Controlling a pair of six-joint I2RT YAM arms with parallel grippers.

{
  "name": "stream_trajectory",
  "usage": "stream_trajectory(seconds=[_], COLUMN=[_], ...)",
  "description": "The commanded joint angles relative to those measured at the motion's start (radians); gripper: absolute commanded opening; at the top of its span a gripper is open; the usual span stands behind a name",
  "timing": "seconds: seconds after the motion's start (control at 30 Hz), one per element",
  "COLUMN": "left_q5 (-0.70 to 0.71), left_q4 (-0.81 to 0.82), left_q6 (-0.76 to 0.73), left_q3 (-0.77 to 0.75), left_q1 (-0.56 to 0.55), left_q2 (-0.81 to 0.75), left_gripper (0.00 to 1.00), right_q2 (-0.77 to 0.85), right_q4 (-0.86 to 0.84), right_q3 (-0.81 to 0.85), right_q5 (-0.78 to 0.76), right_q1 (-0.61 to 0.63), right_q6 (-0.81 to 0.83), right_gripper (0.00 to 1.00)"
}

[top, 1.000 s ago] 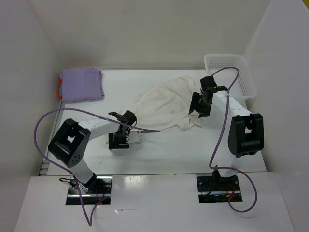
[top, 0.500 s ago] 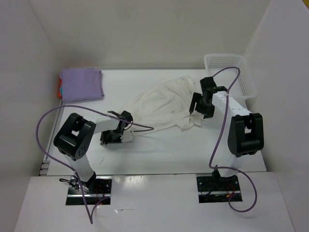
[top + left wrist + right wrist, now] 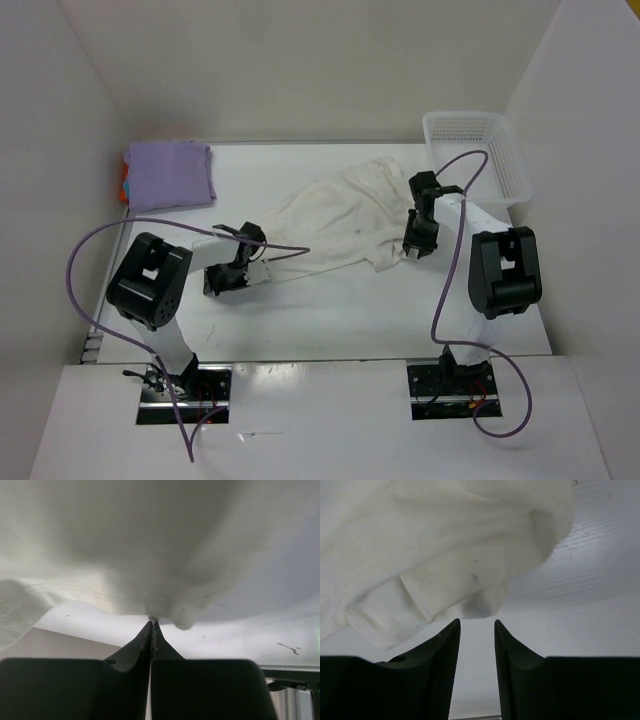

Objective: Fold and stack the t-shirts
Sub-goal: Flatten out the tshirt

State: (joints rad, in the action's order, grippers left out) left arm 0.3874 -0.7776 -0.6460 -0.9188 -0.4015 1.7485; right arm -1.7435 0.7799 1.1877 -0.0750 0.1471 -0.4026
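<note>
Nearest us, our left gripper [image 3: 151,624] has just snapped shut and now seems to pinch the near-left hem of the off-white t-shirt [image 3: 335,215]. Our right gripper [image 3: 476,622] has dropped to the shirt's near-right corner, its jaws apart with bare table between them. We judge one corner caught and the other pending; at far left, the folded lavender t-shirt [image 3: 170,172] waits.
</note>
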Motion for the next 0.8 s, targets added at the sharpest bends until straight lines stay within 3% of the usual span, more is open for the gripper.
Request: stream_trajectory(seconds=[0.0,0.2,0.3,0.33,0.47,0.77], left_q5=[-0.099,-0.081,-0.081,-0.081,-0.071,-0.081], left_q4=[0.110,0.110,0.110,0.110,0.110,0.110], left_q6=[0.029,0.029,0.029,0.029,0.029,0.029], left_q3=[-0.018,-0.038,-0.038,-0.038,-0.038,-0.038], left_q1=[0.029,0.047,0.047,0.047,0.067,0.086], left_q2=[-0.012,-0.012,-0.012,-0.012,-0.021,-0.021], left_gripper=[0.00,0.00,0.00,0.00,0.00,0.00], right_q2=[0.073,0.001,-0.092,-0.112,-0.172,-0.166], right_q4=[0.100,0.180,0.190,0.199,0.199,0.167], right_q3=[-0.005,0.007,0.019,0.020,0.064,0.075], right_q5=[-0.092,-0.273,-0.333,-0.356,-0.457,-0.448], right_q1=[0.041,0.158,0.195,0.195,0.210,0.152], right_q6=[-0.008,-0.105,-0.126,-0.140,-0.170,-0.150], right_gripper=[0.39,0.43,0.54,0.64,0.69,0.74])
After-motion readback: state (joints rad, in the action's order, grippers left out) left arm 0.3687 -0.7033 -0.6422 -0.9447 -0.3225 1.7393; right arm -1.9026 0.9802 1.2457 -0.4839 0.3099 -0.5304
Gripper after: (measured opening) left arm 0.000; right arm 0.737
